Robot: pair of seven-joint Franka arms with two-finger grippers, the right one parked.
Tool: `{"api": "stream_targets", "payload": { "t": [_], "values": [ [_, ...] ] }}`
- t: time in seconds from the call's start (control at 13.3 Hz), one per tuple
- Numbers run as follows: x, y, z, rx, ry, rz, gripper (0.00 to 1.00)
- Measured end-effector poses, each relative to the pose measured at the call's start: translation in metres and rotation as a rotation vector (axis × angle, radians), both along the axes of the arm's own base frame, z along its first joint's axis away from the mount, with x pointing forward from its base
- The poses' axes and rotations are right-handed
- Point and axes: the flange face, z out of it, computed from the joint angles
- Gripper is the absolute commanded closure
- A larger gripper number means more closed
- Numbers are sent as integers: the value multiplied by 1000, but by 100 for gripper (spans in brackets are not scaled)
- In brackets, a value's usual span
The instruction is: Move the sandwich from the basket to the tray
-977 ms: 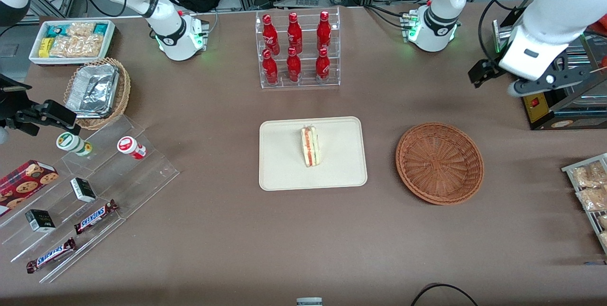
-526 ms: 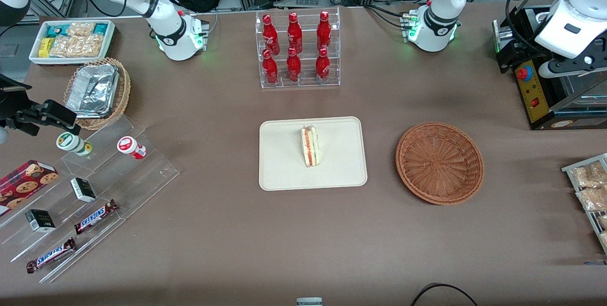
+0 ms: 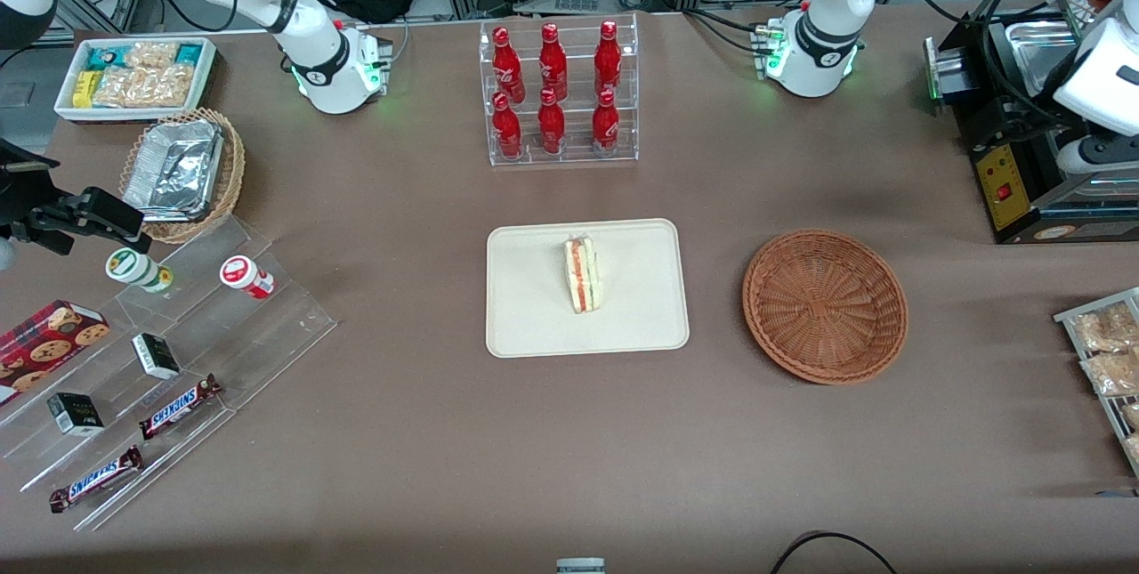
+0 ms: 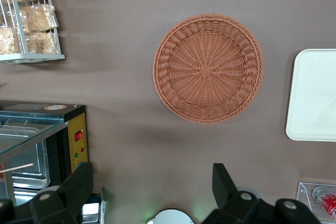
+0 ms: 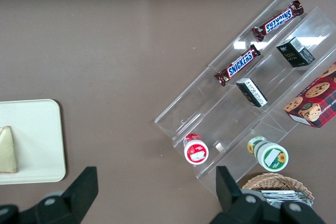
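The sandwich (image 3: 582, 275) stands on the cream tray (image 3: 534, 316) in the middle of the table; it also shows in the right wrist view (image 5: 7, 150). The reddish-brown wicker basket (image 3: 825, 305) sits empty beside the tray, toward the working arm's end. In the left wrist view the basket (image 4: 208, 68) and a corner of the tray (image 4: 315, 98) lie far below. My left gripper (image 4: 152, 174) is open and empty. In the front view it (image 3: 1087, 156) hangs high over the black machine, farther from the camera than the basket and well away from the sandwich.
A black machine with a red button (image 3: 1005, 173) stands under the gripper. A wire rack of snack packets (image 3: 1108, 351) lies nearer the camera. A rack of red bottles (image 3: 558, 93) stands farther away than the tray. Acrylic steps with snacks (image 3: 160, 360) lie toward the parked arm's end.
My left gripper has risen and drawn away toward the working arm's end of the table. The sandwich, tray and basket have not moved.
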Motion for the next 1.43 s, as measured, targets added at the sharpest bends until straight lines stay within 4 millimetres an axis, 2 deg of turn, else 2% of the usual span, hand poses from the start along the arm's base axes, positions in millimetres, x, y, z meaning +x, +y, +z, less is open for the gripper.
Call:
{"api": "stream_targets", "payload": {
  "t": [0.53,0.98,1.43],
  "values": [
    [2,1,-2,0,3,14,0],
    [26,4,-6,-12,0,15,0],
    [28,3,-3,-78,-5,24,0]
  ]
}}
